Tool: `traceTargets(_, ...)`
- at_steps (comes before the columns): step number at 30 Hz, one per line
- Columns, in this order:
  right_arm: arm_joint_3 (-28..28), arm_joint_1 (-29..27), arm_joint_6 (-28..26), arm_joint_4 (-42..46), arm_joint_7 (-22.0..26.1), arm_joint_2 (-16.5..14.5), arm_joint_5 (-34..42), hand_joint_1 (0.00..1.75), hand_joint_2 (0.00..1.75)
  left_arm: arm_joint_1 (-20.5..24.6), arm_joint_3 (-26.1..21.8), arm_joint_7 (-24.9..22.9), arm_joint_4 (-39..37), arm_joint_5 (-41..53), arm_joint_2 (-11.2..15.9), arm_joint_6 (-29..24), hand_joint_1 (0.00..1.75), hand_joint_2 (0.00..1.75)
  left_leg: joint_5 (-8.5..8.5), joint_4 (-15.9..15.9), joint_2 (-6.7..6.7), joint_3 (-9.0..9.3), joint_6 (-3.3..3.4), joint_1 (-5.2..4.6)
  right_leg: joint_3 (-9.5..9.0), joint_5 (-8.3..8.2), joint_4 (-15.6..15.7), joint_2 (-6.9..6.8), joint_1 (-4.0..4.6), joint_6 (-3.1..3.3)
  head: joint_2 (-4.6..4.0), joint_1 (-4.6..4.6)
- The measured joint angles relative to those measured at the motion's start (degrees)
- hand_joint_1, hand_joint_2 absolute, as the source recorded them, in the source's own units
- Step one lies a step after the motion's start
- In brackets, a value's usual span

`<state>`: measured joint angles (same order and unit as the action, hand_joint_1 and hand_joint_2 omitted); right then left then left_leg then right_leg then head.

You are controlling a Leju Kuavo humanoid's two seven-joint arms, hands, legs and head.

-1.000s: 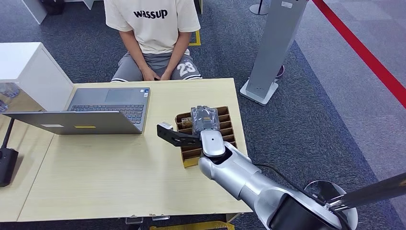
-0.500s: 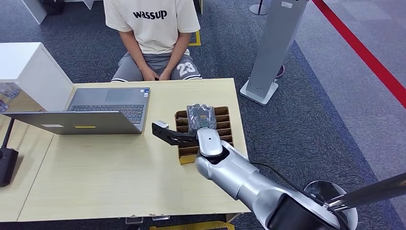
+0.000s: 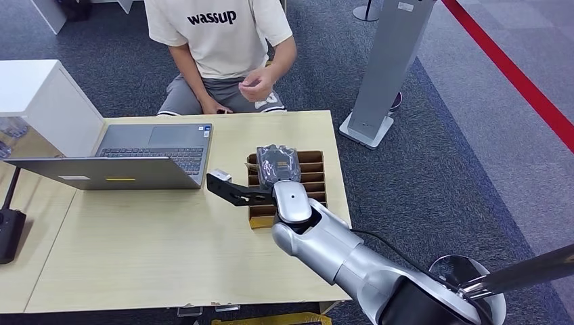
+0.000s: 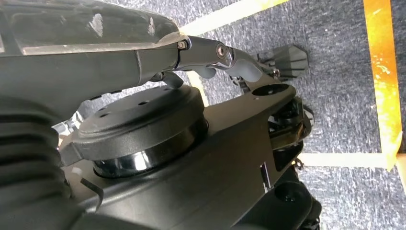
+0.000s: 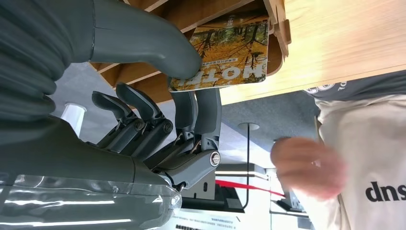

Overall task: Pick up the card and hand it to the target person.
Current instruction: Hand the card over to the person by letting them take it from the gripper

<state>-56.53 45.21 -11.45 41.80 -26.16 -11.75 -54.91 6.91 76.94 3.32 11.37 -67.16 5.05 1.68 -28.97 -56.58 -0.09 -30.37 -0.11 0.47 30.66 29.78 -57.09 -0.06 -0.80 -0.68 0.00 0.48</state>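
1. In the right wrist view, the right hand (image 5: 158, 115) pinches the card (image 5: 225, 55), a small one printed with yellow autumn trees and large lettering: the thick grey thumb (image 5: 143, 40) lies on one face, and two dark fingers (image 5: 198, 110) back the other face. The remaining fingers are curled apart from the card and hold nothing.
2. The head view looks down on the back of that right hand (image 3: 274, 164) above the slotted wooden card holder (image 3: 313, 177); from here the hand hides the card and its grip.
3. In the right wrist view the card's far edge is still at the wooden holder (image 5: 275, 28), just beyond the fingertips.
4. The person's raised hand (image 5: 306, 167) shows blurred in the wrist view, well beyond the fingertips and apart from the card. The head view places that hand (image 3: 256, 86) lifted in front of the cream T-shirt of the person (image 3: 220, 40) sitting across the table (image 3: 135, 250).
5. The left wrist view looks down at grey carpet with yellow tape; the left hand (image 4: 230, 62) lies with its fingers stretched forward, and I cannot tell how far apart they are or whether they hold anything.
6. An open laptop (image 3: 128, 159) sits to the side of the fingers. A grey floor stand (image 3: 386, 74) rises beyond the table's corner, clear of the line from fingers to person.
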Motion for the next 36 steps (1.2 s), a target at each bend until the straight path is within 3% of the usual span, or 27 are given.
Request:
traceTargets(13,2.0,-0.5,-1.5,9.9,-2.0,3.1,0.2,1.75,1.75,-0.3,-0.1,-1.6,0.0,-1.1,0.2,-0.4,0.0,1.75,0.0,0.0,0.01,0.02,0.0,0.0,0.01,0.0,0.0,0.01,0.0,0.0,0.0,0.01)
traceTargets(23,4.7,-2.1,-15.7,20.0,6.7,6.0,-7.7,1.75,1.75,-0.4,-0.1,-1.1,0.0,-1.8,0.2,2.0,0.0,1.75,0.0,0.0,0.0,0.03,0.0,0.0,0.0,0.0,0.0,0.02,0.0,0.0,0.0,0.0)
traceTargets(27,5.1,-2.3,-16.9,20.1,8.4,6.2,-7.7,1.39,1.75,-0.5,-0.1,-0.5,0.0,-2.2,0.4,3.6,0.0,1.75,0.0,0.0,0.01,0.03,0.0,0.0,-0.01,0.0,0.0,0.02,0.0,0.0,0.0,0.01)
traceTargets(29,5.3,-2.5,-16.8,20.1,8.7,6.2,-7.6,1.37,1.75,-0.5,-0.2,-0.5,-0.1,-2.2,0.5,4.3,0.0,1.75,0.0,0.0,0.0,0.03,0.0,0.0,-0.01,0.0,0.0,0.01,0.0,0.0,0.0,-0.01)
traceTargets(32,5.6,-2.7,-16.3,20.1,8.8,6.2,-7.1,1.13,1.75,-0.6,-0.2,-0.5,-0.2,-2.4,0.7,5.2,0.0,1.75,0.0,0.0,0.0,0.02,0.0,0.0,-0.01,0.0,0.0,0.01,0.0,0.0,0.0,-0.01)
traceTargets(36,5.9,-3.1,-15.5,20.1,8.8,6.2,-6.5,0.06,1.75,-0.6,-0.3,-0.6,-0.3,-3.3,0.8,5.7,0.0,0.0,0.0,0.0,0.0,0.0,0.0,0.0,0.0,0.0,0.0,0.01,0.0,0.0,0.0,0.02)
